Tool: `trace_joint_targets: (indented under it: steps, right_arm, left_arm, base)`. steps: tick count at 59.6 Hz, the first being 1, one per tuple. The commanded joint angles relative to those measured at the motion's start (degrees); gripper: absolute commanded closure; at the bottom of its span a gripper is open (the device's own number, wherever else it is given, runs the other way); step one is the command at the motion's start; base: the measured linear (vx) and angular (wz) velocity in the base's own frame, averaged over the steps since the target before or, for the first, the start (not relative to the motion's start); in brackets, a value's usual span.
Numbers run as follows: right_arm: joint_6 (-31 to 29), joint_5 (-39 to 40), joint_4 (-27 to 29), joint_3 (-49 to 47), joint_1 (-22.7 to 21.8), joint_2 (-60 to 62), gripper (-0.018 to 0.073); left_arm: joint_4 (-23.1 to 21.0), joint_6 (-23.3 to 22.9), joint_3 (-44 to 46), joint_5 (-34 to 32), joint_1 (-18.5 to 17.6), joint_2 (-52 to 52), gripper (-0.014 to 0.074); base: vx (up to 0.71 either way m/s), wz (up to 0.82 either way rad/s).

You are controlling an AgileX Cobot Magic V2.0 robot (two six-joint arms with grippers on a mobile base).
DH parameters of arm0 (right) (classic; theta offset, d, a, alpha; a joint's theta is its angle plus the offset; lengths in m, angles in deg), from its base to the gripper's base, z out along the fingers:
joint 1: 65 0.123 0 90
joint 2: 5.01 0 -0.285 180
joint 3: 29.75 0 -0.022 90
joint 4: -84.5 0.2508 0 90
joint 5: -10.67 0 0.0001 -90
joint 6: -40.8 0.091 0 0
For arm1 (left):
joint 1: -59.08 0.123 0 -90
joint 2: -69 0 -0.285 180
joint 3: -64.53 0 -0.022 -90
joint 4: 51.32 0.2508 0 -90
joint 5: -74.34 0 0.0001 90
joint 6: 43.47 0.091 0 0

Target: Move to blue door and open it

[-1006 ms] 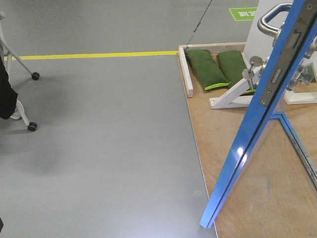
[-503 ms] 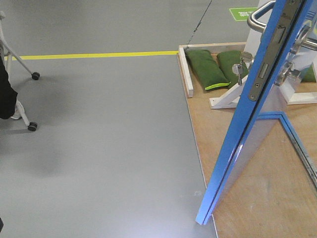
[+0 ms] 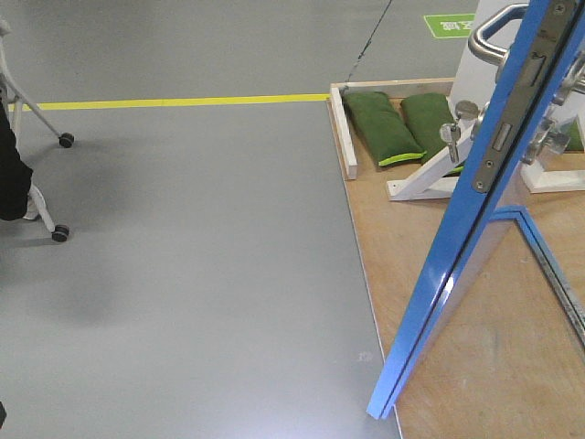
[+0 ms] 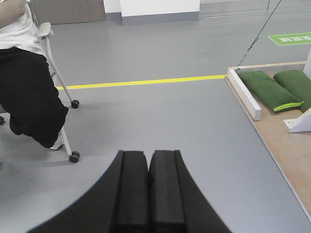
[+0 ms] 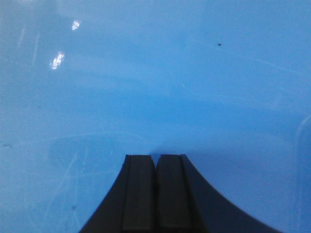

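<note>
Grey workshop floor (image 3: 183,274) fills most of the front view, crossed by a yellow line (image 3: 183,101) near the top. A plywood platform (image 3: 494,366) takes up the right side. The blue door (image 3: 445,274) stands on that platform, seen nearly edge-on and slanting from the upper right corner down to the lower middle of the frame. It looks ajar rather than shut. Its lever handle (image 3: 494,32) and latch plate (image 3: 503,137) sit high on the right.

In the right wrist view the glossy blue panel fills the whole frame. The right tool (image 5: 156,158) has its pads together and points straight at the panel from very close. I cannot tell whether it is touching. The left tool (image 4: 148,155) also has its pads together, holds nothing, and points over open floor toward a seated person (image 4: 29,92) at the left of its frame.

**What could go wrong:**
- Closed pads pressed on so slick a face could skid sideways, and the door might then drift back.
- A push low on the panel or near the hinge would give little leverage.
- The base could run into the platform's raised white rail (image 3: 345,137), beside the green sandbags (image 3: 384,128), if it rolls further forward.

**Hidden or unclear:**
- The door's hinge side and top are cut off.
- Neither arm shows in the front view.
- Hardware behind the door's edge is partly covered, so the far-side handle is hard to read.
</note>
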Motion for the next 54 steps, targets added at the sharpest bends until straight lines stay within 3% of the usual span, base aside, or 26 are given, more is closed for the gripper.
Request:
trace_joint_targets:
  steps: [1,54]
  right_arm:
    - [-0.9,0.9,3.2,-1.6,0.1,2.0,0.0564]
    - [-0.9,0.9,3.2,-1.6,0.1,2.0,0.0564]
  left_arm:
    - [-0.3,-0.2,2.0,-4.3,-0.3,-0.9,0.0526]
    - [-0.3,-0.2,2.0,-4.3,-0.3,-0.9,0.0526]
  base:
    - [0.00,0.01]
    - [0.03,0.08]
